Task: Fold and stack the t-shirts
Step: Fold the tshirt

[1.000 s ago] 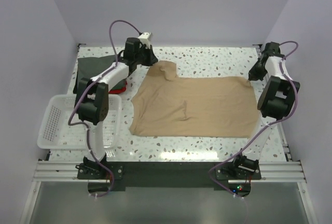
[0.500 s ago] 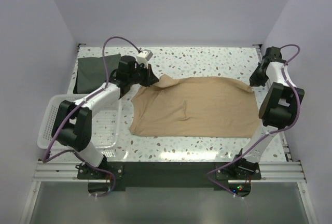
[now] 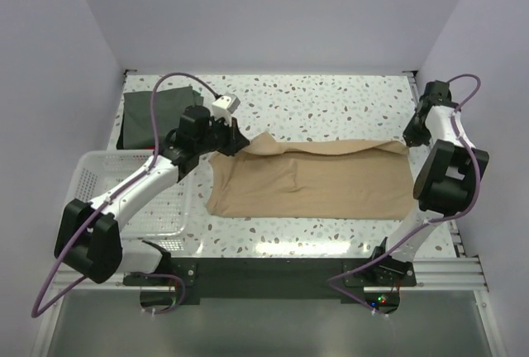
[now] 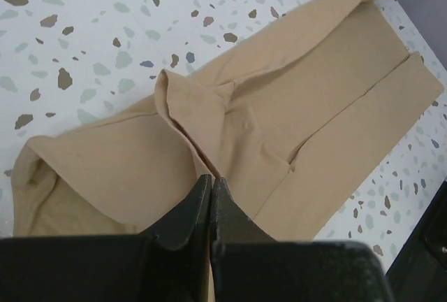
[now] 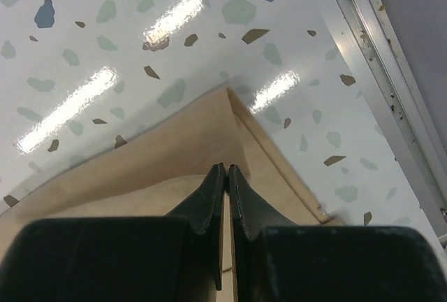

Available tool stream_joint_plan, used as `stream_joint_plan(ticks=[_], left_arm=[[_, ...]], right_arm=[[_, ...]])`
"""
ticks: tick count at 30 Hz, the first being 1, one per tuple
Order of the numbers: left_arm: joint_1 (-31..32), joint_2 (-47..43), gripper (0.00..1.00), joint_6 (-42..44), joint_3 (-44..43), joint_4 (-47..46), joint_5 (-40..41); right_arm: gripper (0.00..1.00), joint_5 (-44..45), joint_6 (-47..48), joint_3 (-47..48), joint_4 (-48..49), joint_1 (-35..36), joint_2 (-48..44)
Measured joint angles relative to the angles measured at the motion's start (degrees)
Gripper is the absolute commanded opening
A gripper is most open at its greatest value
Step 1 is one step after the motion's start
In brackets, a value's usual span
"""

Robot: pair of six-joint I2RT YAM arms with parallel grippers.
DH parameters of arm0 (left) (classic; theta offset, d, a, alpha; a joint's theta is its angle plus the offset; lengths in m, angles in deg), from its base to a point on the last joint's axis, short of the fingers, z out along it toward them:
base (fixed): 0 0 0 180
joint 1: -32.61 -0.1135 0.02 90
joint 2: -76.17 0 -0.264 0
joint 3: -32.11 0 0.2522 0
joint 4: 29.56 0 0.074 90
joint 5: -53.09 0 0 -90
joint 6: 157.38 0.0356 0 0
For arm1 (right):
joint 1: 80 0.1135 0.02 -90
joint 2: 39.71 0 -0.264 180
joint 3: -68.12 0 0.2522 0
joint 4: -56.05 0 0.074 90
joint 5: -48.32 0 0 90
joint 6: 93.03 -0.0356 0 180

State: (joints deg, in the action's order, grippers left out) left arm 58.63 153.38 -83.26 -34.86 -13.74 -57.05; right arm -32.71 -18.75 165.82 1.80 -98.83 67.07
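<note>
On the table lies the tan shirt; at its lifted far edge the left gripper and right gripper each pinch cloth, jaws closed. Uneven pulling could skew the fold, and bunched cloth at the left grip might crease.

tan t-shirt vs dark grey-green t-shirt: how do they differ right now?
The tan t-shirt lies spread across mid-table, its far edge lifted over; the dark grey-green t-shirt is a compact rectangle in the far-left corner. The left gripper and right gripper pinch the tan t-shirt; neither holds the dark one. Both lie on the table.
</note>
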Motion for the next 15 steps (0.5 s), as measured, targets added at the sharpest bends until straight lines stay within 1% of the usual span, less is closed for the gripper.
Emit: stream_joint_plan(ticks=[6, 15], left_arm=[[0.04, -2.34, 0.00, -0.04, 2.47, 2.36, 1.79], [0.28, -6.47, 0.00, -1.05, 3.65, 4.98, 5.25]], right_arm=[[0.00, 1.81, 0.61, -4.17, 0.26, -0.04, -3.87], [0.00, 3.72, 0.96, -11.43, 0.63, -0.04, -8.57]])
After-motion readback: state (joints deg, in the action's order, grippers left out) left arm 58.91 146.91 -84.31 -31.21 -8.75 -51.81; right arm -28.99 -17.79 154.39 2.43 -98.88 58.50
